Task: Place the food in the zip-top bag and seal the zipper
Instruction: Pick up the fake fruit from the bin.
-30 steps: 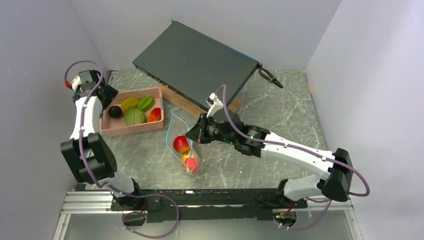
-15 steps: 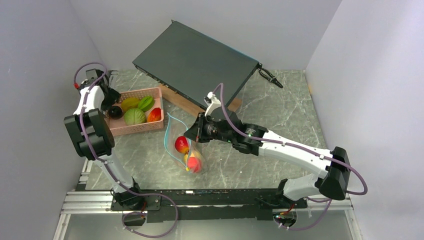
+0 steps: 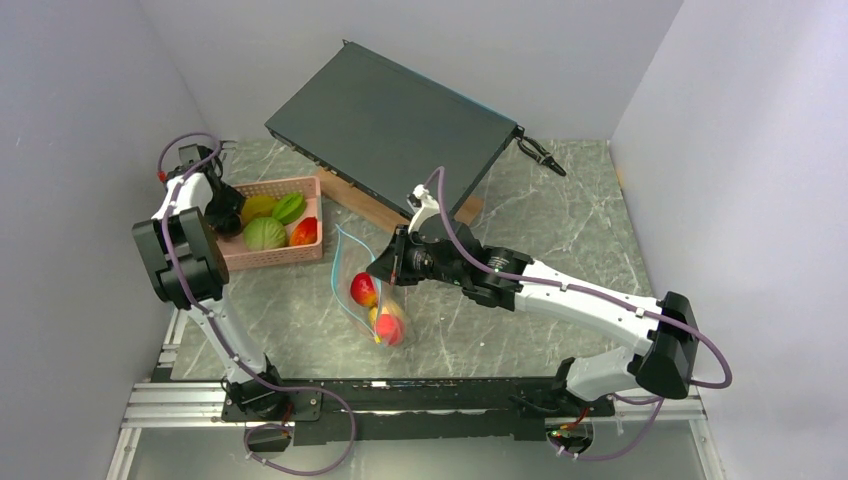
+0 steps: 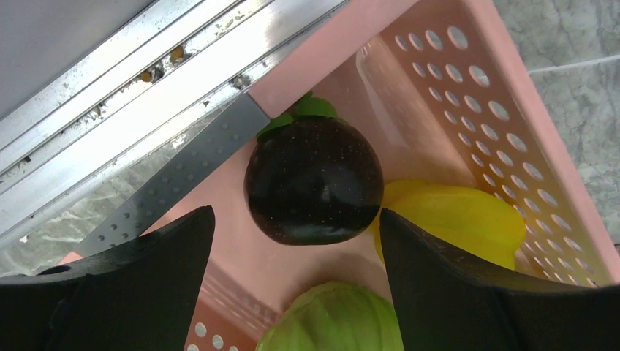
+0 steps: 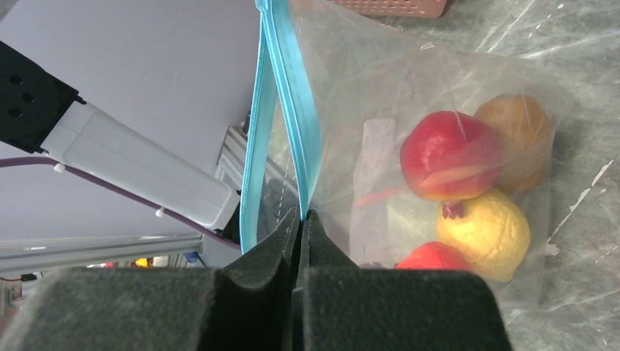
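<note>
The clear zip-top bag (image 3: 372, 300) stands open on the table with several toy fruits inside, among them a red one (image 5: 447, 155) and a yellow one (image 5: 484, 232). My right gripper (image 5: 301, 214) is shut on one side of the teal zipper strip (image 5: 292, 110) and holds the mouth up. My left gripper (image 4: 296, 227) is open over the pink basket (image 3: 270, 258), its jaws on either side of a dark purple fruit (image 4: 313, 180). A yellow fruit (image 4: 453, 223) and a green one (image 4: 336, 318) lie beside it. The basket also holds a red fruit (image 3: 304, 232).
A large dark flat box (image 3: 390, 125) leans on a wooden block (image 3: 365, 208) behind the bag. A pair of black pliers lies at the back right. An aluminium rail (image 4: 131, 88) runs beside the basket's far corner.
My left arm has swung in and dropped over the basket's left end, now covering the dark purple fruit in the top view. The right gripper and bag have barely moved.
</note>
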Robot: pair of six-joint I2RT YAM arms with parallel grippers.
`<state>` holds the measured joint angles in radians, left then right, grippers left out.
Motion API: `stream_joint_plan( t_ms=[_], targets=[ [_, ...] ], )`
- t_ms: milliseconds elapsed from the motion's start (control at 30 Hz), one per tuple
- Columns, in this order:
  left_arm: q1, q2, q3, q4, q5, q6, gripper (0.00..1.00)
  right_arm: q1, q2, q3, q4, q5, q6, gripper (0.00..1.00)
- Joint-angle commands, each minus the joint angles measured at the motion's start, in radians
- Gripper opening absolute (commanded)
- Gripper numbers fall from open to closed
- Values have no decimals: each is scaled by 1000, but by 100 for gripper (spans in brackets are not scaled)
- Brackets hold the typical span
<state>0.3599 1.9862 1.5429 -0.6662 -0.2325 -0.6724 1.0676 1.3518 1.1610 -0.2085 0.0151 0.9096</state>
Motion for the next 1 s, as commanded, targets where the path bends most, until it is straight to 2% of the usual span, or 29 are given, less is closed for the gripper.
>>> stream_joint_plan(
  t_ms=[0, 267, 400, 600, 667, 800, 867, 967],
  targets=[
    [6, 7, 27, 57, -10, 33, 86, -1, 3, 38, 40, -32, 12, 0],
    [6, 17, 12, 91, -26, 61, 78, 0, 6, 39, 40, -36, 11, 0],
    [6, 16, 3, 111, -33, 76, 68, 0, 0, 36, 39, -37, 10, 0],
    [6, 6, -16, 138, -15, 87, 59, 1, -2, 34, 41, -38, 14, 0],
    [6, 5, -14, 137, -15, 89, 63, 2, -4, 33, 40, -35, 13, 0],
    [6, 22, 10, 115, -17, 93, 85, 1, -6, 35, 39, -35, 11, 0],
    [7, 35, 16, 109, -10, 95, 88, 2, -10, 36, 37, -30, 8, 0],
    [7, 54, 30, 96, -5, 94, 88, 0, -8, 37, 34, -24, 3, 0]
  ],
)
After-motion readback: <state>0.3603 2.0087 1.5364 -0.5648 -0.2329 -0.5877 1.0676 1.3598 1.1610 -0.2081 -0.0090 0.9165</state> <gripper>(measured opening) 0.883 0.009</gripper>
